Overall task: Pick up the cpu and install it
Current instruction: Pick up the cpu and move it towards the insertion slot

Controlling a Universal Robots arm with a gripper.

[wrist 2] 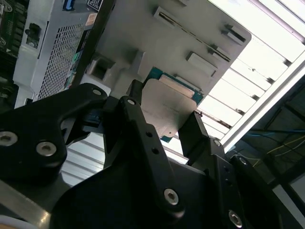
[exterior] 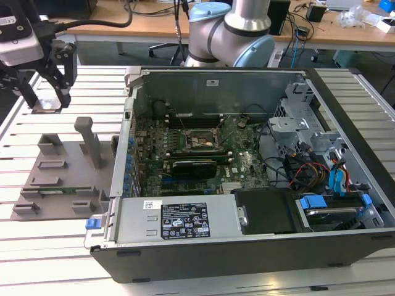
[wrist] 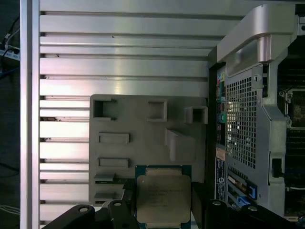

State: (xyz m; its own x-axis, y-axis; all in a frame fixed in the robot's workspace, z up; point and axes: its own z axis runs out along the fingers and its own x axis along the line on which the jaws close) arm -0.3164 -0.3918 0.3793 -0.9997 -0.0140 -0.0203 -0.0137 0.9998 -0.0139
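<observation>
Gripper (exterior: pixel 47 102) pinches cpu (wrist: pixel 163 198) by edges; clear above tray (wrist: pixel 138 151); computer case (exterior: pixel 247 250) beside.

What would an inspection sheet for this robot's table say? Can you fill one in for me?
Surface: slatted metal table, carrying an open computer case.
Job's things: cpu, held at the exterior view's left of the case; motherboard socket inside the case, well apart from it.
Clutter: grey holder tray on the table beside the case.
Grippers: end effector shut on the cpu, one finger on each side.
Cables: coloured cable bundle inside the case; black cable leading toward the end effector.
Surroundings: arm base behind the case; wooden desks beyond.
</observation>
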